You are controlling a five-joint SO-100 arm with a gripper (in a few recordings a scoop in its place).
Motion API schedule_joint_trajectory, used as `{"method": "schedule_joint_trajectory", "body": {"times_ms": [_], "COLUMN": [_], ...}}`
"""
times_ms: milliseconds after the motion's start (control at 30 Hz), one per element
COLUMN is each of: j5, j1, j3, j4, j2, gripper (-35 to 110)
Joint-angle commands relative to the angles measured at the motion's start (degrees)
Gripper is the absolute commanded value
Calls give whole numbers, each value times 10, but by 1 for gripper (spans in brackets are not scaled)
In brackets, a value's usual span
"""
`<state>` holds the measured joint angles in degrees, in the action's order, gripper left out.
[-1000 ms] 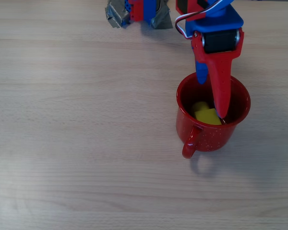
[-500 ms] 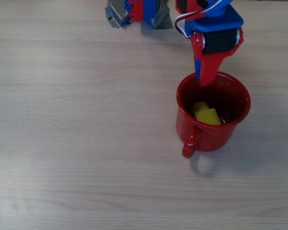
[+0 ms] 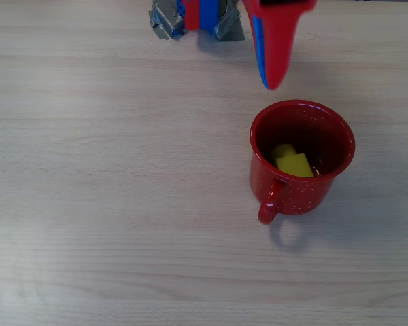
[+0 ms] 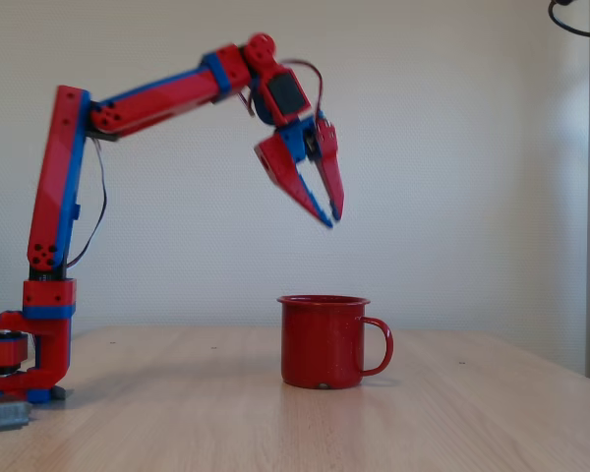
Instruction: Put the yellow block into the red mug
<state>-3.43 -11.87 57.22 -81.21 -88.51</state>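
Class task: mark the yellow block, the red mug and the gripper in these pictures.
yellow block (image 3: pixel 292 163): overhead view, on its top face, inside the mug.
red mug (image 4: pixel 320 344): fixed view, on its outer wall.
gripper (image 4: pixel 332 219): fixed view, between its fingertips, above the mug.

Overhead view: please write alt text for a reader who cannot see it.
A yellow block lies inside a red mug standing on a pale wooden table, handle toward the bottom of the picture. The red and blue gripper hangs above the table just beyond the mug's far rim, holding nothing.
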Motion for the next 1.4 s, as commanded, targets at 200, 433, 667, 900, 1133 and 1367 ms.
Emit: {"method": "schedule_joint_trajectory", "body": {"times_ms": [200, 433, 667, 900, 1133, 1367], "j5": [18, 40, 47, 38, 33, 44], "j1": [98, 147, 139, 113, 83, 100], "j3": [198, 383, 590, 766, 949, 1084], "j4": [127, 178, 250, 269, 254, 253], "j2": [-231, -359, -512, -629, -778, -876], "gripper": [0, 0, 0, 0, 0, 0]}}
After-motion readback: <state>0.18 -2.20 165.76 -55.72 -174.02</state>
